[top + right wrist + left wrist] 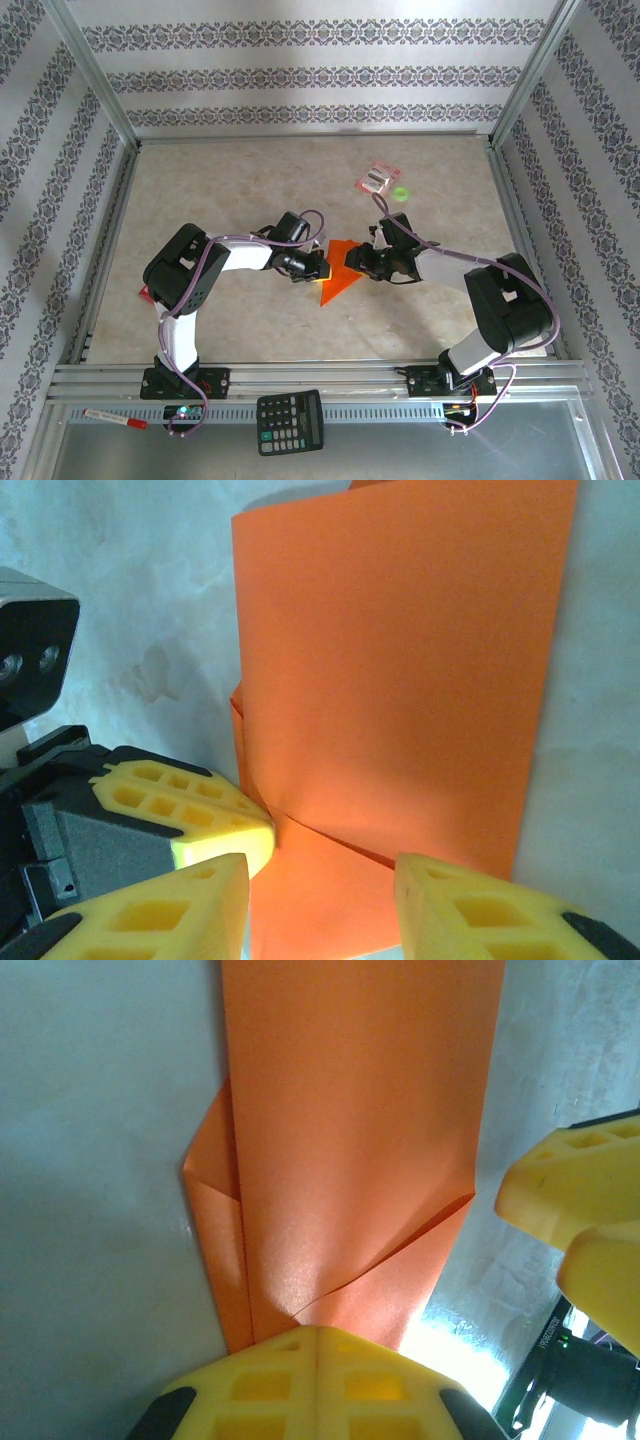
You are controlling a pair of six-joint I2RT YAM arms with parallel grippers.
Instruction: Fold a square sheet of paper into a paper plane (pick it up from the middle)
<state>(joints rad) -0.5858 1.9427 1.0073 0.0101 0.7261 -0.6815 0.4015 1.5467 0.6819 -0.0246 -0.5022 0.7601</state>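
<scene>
Left hand (317, 1334) at paper's (350, 1110) near edge

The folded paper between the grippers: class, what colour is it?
Bright orange; the folded paper shows best in the left wrist view.

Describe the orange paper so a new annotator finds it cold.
On the beige table inside the metal frame, look at the middle, where the left hand and right hand nearly meet. The orange paper lies flat between them, folded to a point. It is the only bright orange item; the pink-red packet farther back is smaller.
</scene>
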